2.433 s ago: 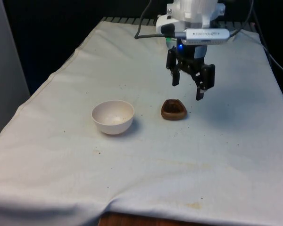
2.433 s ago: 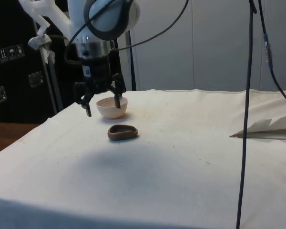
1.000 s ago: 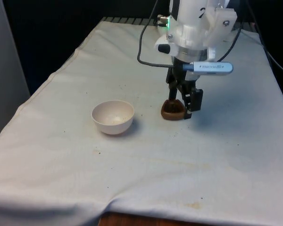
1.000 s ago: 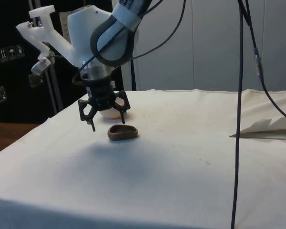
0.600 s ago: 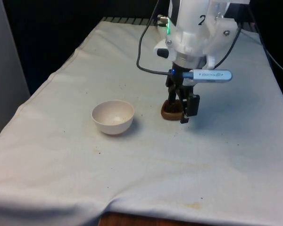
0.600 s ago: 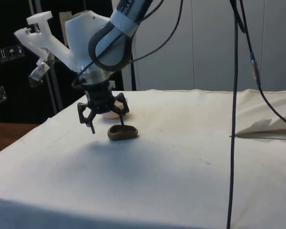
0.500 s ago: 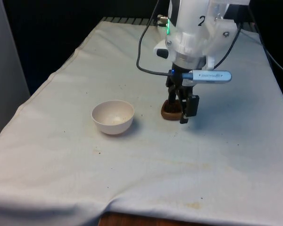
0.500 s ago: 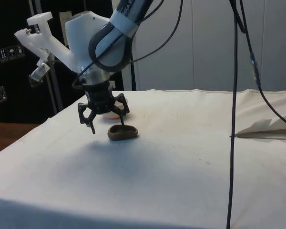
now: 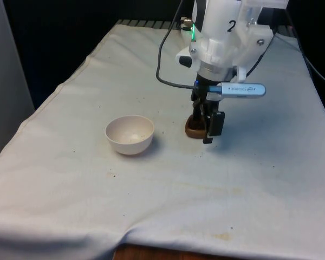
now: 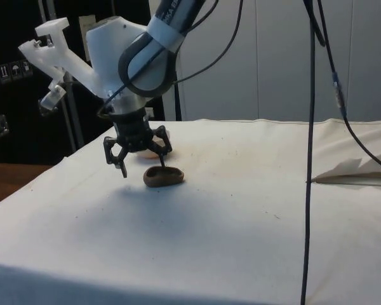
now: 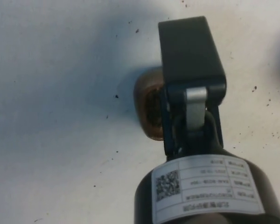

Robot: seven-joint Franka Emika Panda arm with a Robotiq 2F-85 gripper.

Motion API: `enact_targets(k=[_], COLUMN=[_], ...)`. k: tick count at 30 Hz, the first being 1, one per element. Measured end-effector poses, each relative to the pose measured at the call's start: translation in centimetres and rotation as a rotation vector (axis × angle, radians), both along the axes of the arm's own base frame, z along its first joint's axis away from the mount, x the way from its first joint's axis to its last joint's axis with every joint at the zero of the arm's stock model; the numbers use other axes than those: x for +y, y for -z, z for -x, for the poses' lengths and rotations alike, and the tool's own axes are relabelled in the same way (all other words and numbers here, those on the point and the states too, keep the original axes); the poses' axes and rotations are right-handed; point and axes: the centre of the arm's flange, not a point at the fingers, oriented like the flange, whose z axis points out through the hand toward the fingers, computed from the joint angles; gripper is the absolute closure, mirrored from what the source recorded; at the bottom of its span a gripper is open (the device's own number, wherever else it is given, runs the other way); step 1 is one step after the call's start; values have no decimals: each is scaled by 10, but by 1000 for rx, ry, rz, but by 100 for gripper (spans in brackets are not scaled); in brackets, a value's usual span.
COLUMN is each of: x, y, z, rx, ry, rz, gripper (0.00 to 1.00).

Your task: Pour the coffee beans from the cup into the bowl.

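A small brown cup (image 9: 194,129) lies low on the white cloth right of the table's middle in the front view. A pale bowl (image 9: 129,134) stands a hand's width to its left. My gripper (image 9: 205,127) is down at the cup and open. From the side, the gripper (image 10: 143,169) has one finger at the far rim of the cup (image 10: 164,176) and the other outside it. The bowl (image 10: 153,152) is mostly hidden behind the fingers. In the wrist view a black finger (image 11: 190,58) covers part of the cup (image 11: 146,109).
A black cable (image 10: 308,159) hangs in front of the side camera. A folded pale sheet (image 10: 359,170) lies at the side view's right. Dark specks dot the cloth (image 9: 151,184). The table's left edge (image 9: 49,100) drops off beside the bowl.
The gripper came down from above the table to the cup, turning its wrist. Over the last half second it eased slightly lower. Cup and bowl have not moved.
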Motion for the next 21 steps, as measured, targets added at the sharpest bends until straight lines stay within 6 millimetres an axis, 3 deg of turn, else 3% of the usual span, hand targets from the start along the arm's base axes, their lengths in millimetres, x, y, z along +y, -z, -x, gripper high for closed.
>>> enact_targets(k=[21], x=[3], y=[9], z=[-11], rx=[-21], ry=[95], rz=[29], gripper=[0])
